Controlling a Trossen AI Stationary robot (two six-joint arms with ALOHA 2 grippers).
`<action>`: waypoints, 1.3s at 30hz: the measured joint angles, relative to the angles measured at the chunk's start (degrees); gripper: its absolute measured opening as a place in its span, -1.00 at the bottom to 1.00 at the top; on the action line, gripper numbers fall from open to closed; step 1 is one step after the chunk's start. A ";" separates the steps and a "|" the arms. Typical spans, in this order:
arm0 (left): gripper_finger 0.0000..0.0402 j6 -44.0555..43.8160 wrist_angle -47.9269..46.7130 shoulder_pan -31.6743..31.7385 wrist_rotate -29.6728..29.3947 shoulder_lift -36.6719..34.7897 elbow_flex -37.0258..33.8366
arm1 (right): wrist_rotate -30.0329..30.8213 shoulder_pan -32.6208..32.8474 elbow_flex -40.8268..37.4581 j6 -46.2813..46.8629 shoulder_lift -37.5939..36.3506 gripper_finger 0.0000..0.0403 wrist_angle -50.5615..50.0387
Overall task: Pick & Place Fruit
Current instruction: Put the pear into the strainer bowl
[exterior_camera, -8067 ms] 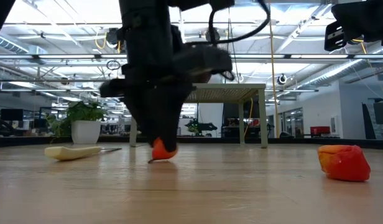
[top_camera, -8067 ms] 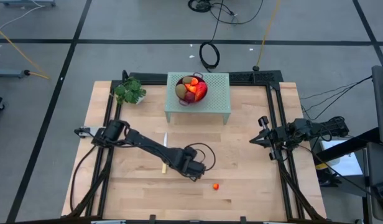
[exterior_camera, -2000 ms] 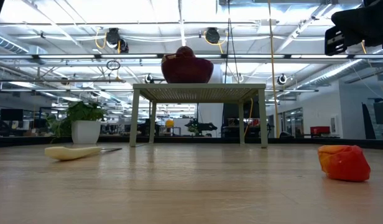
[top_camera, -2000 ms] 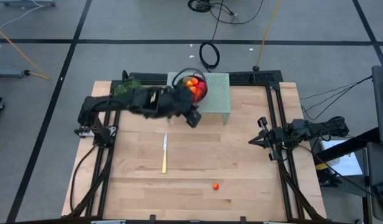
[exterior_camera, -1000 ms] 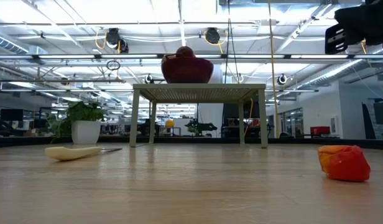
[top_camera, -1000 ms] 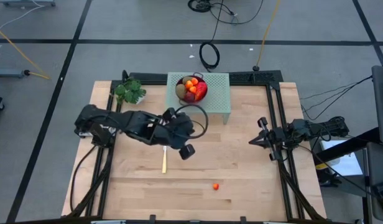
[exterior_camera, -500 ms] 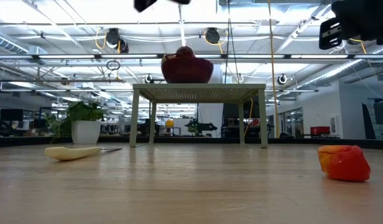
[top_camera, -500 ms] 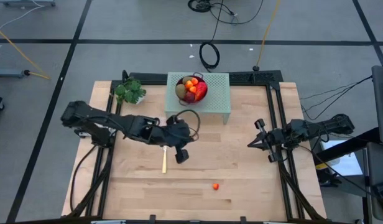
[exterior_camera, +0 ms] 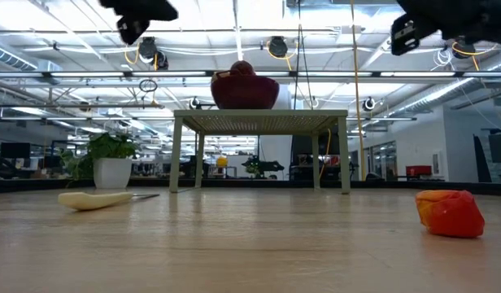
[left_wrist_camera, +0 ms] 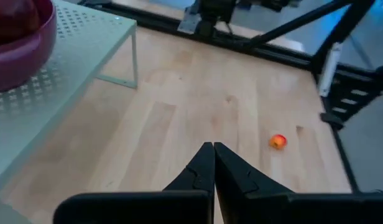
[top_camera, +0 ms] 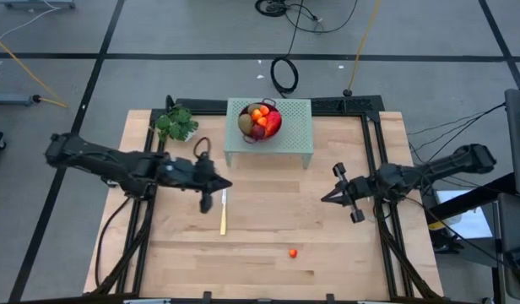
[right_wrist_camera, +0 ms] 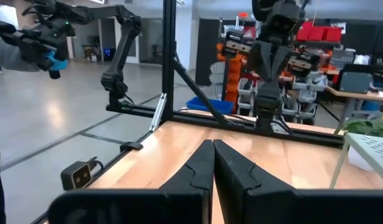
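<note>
- Overhead, your left end effector (top_camera: 224, 183) hung above the bench (top_camera: 327, 253) with its fingers pressed together and nothing between them — just beside the blade end of the knife (top_camera: 224, 211).
- Your right end effector (top_camera: 326, 198) was likewise pinched shut and empty, out over the bench's right half.
- Most of the fruit (top_camera: 261, 120) sat piled in the red bowl (top_camera: 275, 123), which stood on the pale green perforated stand (top_camera: 294, 139) at the bench's far edge.
- One tiny orange-red piece (top_camera: 293, 252) lay alone on the bare wood near the front — well apart from both arms.
- A green leafy plant (top_camera: 176, 124) stood at the far left corner, beside the stand.
</note>
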 joint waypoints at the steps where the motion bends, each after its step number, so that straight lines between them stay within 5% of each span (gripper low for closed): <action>1: -0.98 -0.02 1.03 -0.07 0.11 -1.97 -1.91 | 0.10 0.00 1.28 0.00 1.45 -0.98 -0.23; 13: -0.98 1.93 1.87 -0.15 0.25 -22.33 -16.65 | 0.80 3.73 18.78 -0.11 16.56 -0.98 -11.14; 26: -0.99 4.53 1.85 -0.15 4.97 -38.22 -27.04 | 12.19 12.09 31.70 2.50 30.66 -0.98 -15.53; 33: -0.96 6.37 1.63 -0.15 5.13 -44.82 -30.49 | 11.94 12.76 39.84 6.58 38.31 -0.98 -24.35; 39: -0.96 5.94 -3.37 -0.15 5.15 -48.98 -31.05 | 5.34 12.74 48.86 10.35 44.68 -0.98 -37.24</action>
